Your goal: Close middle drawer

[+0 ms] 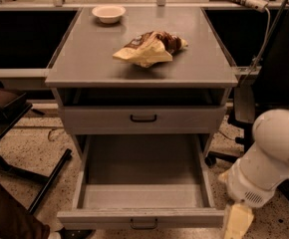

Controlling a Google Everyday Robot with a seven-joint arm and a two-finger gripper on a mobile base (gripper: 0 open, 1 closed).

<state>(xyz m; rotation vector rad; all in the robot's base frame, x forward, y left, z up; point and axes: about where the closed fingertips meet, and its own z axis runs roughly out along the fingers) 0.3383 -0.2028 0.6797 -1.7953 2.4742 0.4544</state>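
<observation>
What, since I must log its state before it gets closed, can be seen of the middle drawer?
The middle drawer is a wide, shallow grey metal tray, pulled far out of the cart below the shut top drawer. Its low flat front carries a small dark pull at the centre. Nothing shows inside it. The gripper hangs by its front right corner; whether they touch cannot be judged.
</observation>
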